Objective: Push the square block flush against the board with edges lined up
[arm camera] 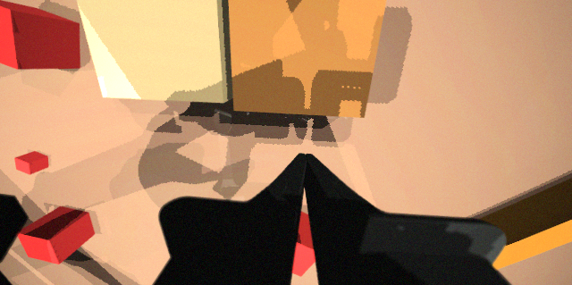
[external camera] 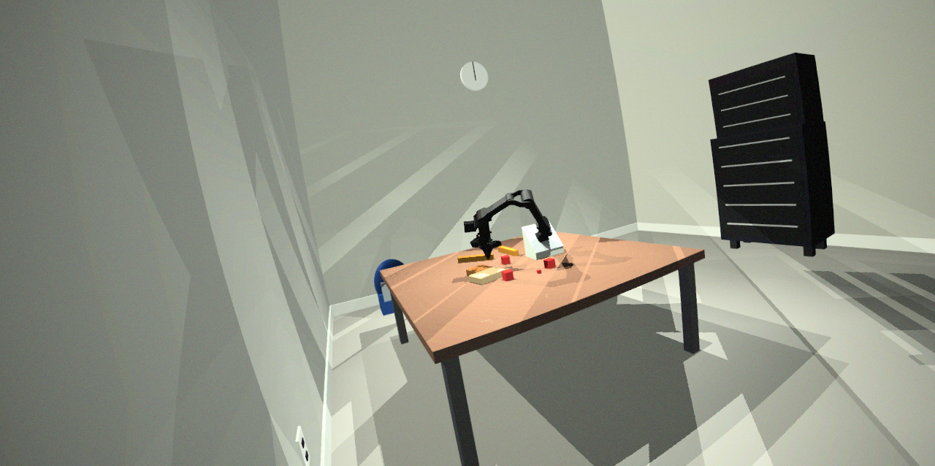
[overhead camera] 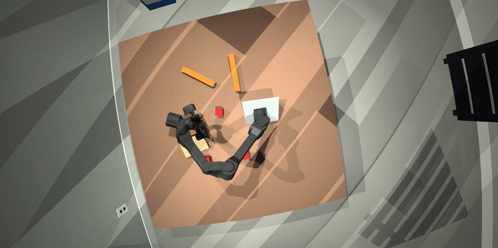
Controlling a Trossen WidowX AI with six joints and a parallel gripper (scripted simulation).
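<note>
The pale yellow board (overhead camera: 200, 144) (external camera: 485, 277) (arm camera: 152, 30) lies flat on the table. The orange square block (overhead camera: 193, 131) (external camera: 480, 270) (arm camera: 259, 30) lies along its side, nearly parallel. A narrow dark strip runs between them in the wrist view; whether they touch along the whole side cannot be told. Their near ends lie close to one line there, and exact evenness is unclear. My gripper (overhead camera: 200, 123) (external camera: 488, 257) (arm camera: 305, 160) is shut and empty, its tips short of the block's near end in the wrist view. The arm hides part of both pieces in the top view.
Red blocks (overhead camera: 219, 111) (external camera: 505, 259) (arm camera: 49, 46) of different sizes stand around the pair, one near the board's side. Two long orange strips (overhead camera: 198, 77) (overhead camera: 234, 72) lie farther back. The arm's base is at a white sloped stand (overhead camera: 250, 107) (external camera: 530, 244).
</note>
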